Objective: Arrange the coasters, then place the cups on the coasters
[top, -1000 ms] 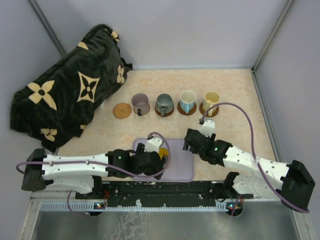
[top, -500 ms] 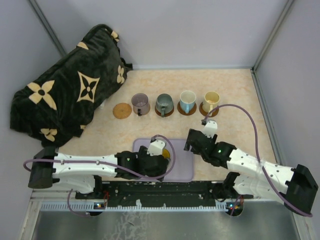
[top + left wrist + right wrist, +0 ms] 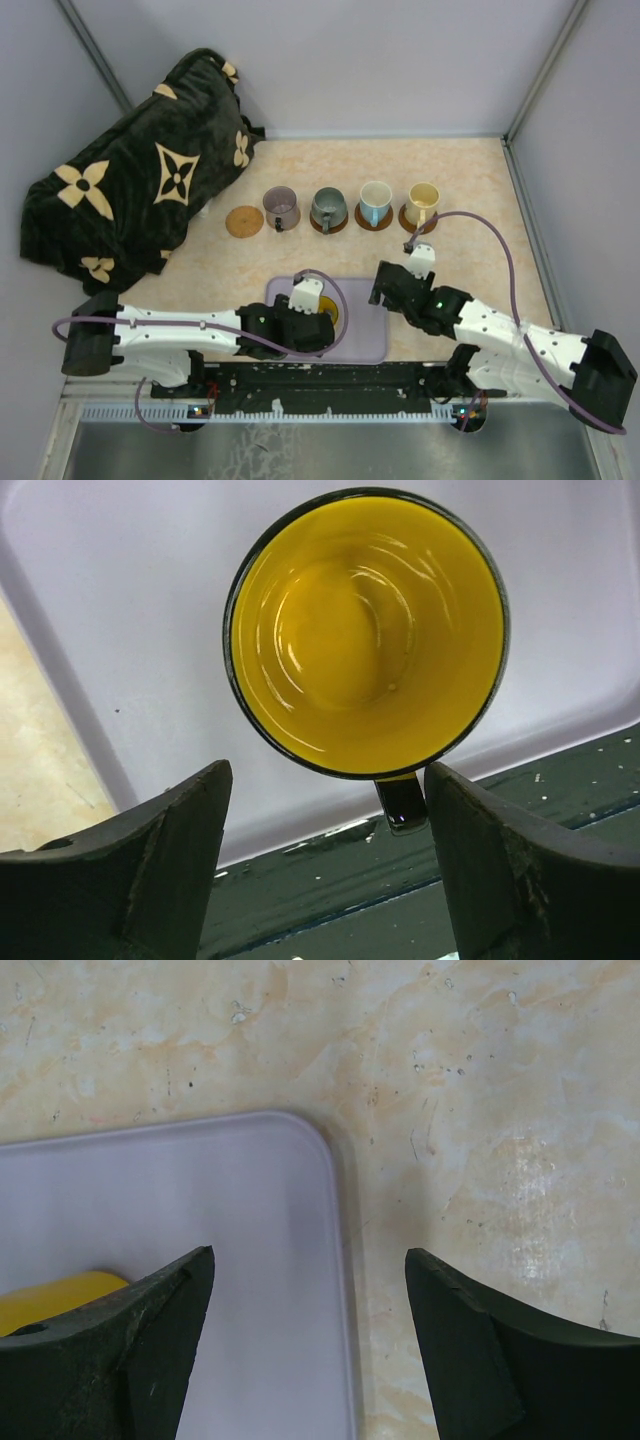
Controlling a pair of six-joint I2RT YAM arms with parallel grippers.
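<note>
A yellow-orange cup (image 3: 367, 630) stands upright on the lavender tray (image 3: 120, 590), and only a sliver of the cup (image 3: 330, 311) shows in the top view. My left gripper (image 3: 327, 772) hangs open just over its near rim. The cup's dark handle (image 3: 402, 802) lies between the fingers, close to the right one. My right gripper (image 3: 308, 1256) is open and empty above the tray's far right corner (image 3: 300, 1140). At the back stand a bare coaster (image 3: 243, 221), a mauve cup (image 3: 281, 208), and grey-green (image 3: 327, 209), pale blue (image 3: 375, 203) and cream (image 3: 422, 204) cups on brown coasters.
A black plush blanket with tan flowers (image 3: 140, 180) fills the back left. Grey walls close in the table on three sides. A dark rail (image 3: 330, 378) with the arm bases runs along the near edge, right in front of the tray.
My left gripper has lowered over the yellow cup, and its jaws have narrowed a little. The right arm has shifted only slightly.
</note>
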